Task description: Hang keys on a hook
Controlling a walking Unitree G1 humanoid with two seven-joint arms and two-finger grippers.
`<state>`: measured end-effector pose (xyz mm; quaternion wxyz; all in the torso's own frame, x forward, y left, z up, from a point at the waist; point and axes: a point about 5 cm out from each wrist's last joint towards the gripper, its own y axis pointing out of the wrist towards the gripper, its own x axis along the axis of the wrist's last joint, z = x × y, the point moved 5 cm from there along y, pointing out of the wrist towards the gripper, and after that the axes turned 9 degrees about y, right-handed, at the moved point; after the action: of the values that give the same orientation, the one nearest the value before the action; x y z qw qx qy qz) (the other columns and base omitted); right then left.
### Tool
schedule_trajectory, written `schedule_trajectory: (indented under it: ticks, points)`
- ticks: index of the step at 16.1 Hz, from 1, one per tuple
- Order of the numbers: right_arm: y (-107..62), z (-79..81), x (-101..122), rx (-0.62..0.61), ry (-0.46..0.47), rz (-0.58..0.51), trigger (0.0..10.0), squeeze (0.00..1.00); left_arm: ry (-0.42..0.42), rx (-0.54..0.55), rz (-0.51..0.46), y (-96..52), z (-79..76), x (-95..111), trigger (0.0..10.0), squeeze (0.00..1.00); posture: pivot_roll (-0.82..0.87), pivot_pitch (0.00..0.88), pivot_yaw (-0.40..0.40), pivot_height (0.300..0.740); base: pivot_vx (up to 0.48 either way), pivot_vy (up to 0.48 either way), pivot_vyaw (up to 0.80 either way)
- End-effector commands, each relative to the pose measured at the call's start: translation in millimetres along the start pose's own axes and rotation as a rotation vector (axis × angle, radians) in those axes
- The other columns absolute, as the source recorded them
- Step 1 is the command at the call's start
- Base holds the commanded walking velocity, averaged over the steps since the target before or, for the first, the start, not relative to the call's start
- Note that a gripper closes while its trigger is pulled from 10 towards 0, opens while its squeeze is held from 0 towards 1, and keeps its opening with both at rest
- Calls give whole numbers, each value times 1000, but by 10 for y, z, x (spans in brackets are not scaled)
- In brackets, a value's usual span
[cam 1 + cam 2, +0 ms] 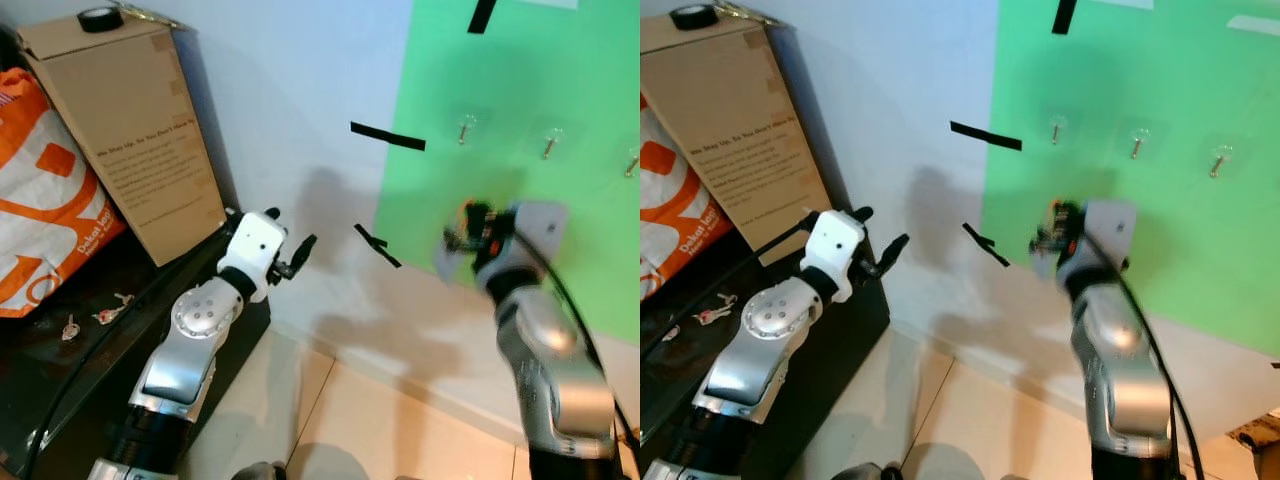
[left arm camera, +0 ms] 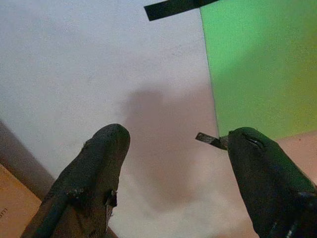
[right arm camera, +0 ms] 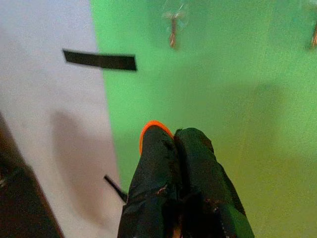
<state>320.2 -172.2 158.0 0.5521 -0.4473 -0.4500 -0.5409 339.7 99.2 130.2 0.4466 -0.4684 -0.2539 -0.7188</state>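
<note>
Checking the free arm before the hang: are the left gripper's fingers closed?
No, the left gripper has its two black fingers spread wide, bare wall between them.

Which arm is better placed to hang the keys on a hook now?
Right. The right gripper is shut on an orange-edged item, raised before the green board below the leftmost hook; the left gripper is open, facing bare wall.

We count three small metal hooks on clear pads [image 1: 465, 127] [image 1: 550, 143] [image 1: 632, 160] on one green sheet [image 1: 560, 70], plus four black tape strips [image 1: 387, 136] [image 1: 377, 245] [image 1: 481, 14] [image 1: 1254, 24] at its edges. One brown cardboard box [image 1: 140, 150], one black tape roll [image 1: 100, 18] and one orange-and-white bag [image 1: 40, 210]. Two silver arms [image 1: 195, 335] [image 1: 555, 360].
</note>
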Motion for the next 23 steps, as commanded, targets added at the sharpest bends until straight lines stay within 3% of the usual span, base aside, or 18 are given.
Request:
schedule_trajectory:
  ticks: [1, 5, 15, 17, 23]
  points:
    - [-60, 14, 90, 3, 11, -41, 10000, 0, -2, 6, 4, -15, 12, 4, 10000, 0, -142, 0, 67, 740, 262, 0, 0]
    - [-128, -6, 39, -13, 27, -30, 10000, 0, -2, 22, 15, -20, 38, -24, 10000, 0, -142, 0, 66, 740, 316, 0, 0]
    - [-87, 141, 87, 74, 20, -40, 10000, 0, 3, 16, 16, -28, 33, -27, 10000, 0, -134, 0, 57, 740, 334, 0, -59]
    - [-79, 222, 110, 121, -16, -41, 10000, 0, 3, 15, 14, -24, 28, -19, 10000, 0, -132, 0, 55, 740, 332, 0, 400]
    - [-71, 159, 145, 104, 40, -55, 10000, 0, 10, 4, 9, -31, 8, 0, 10000, 0, -129, 0, 48, 740, 248, 0, 133]
